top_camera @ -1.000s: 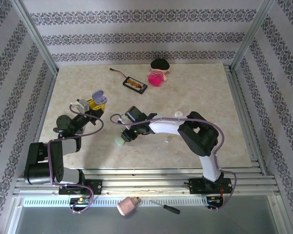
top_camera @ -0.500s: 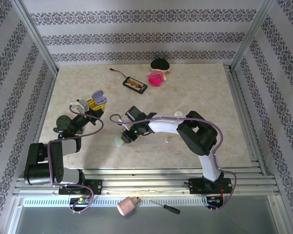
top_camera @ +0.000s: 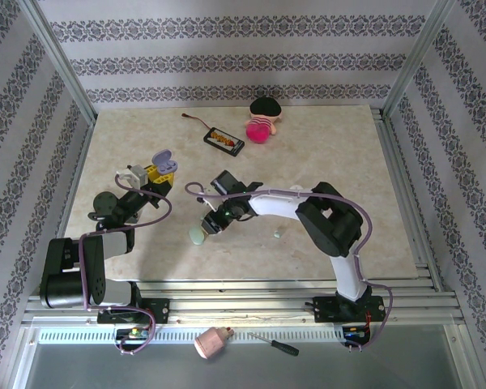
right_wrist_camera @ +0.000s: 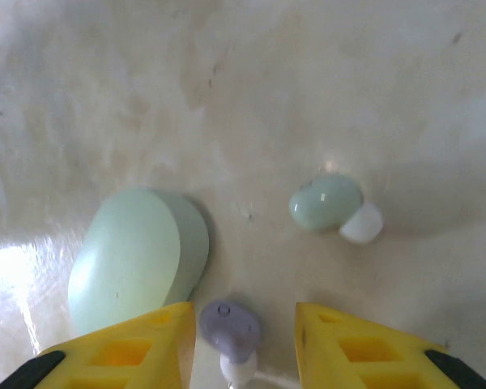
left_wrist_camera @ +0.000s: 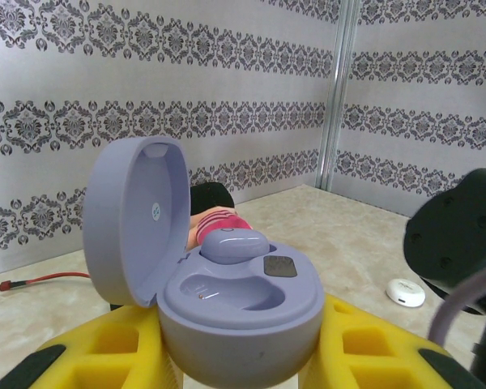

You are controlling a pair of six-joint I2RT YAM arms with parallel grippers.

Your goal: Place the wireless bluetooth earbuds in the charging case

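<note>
Ok, status. Left gripper is clamped on the open lavender case. Its yellow fingers sit on either side of the case base, and the lid stands upright on the left. In the top view this case is over the left part of the table, opening facing up.

The seated lavender earbud is in the far slot of that case. The near slot shows its bare floor.

Right gripper is down at the table surface, left of centre, with its jaws apart. The loose lavender earbud lies between them, close against one finger with a clear gap to the other, so it is straddled, not pinched.

The closed mint case lies flat on the table just beside the right gripper, on its near-left side. The mint earbud, with a white tip, lies on the table near that gripper, apart from both the mint case and the loose lavender earbud.

A small pale bit sits on the table to the right of the right gripper; too small to tell what it is.

Far side of the table holds a pink toy and a flat black device, well apart from both arms.
</note>
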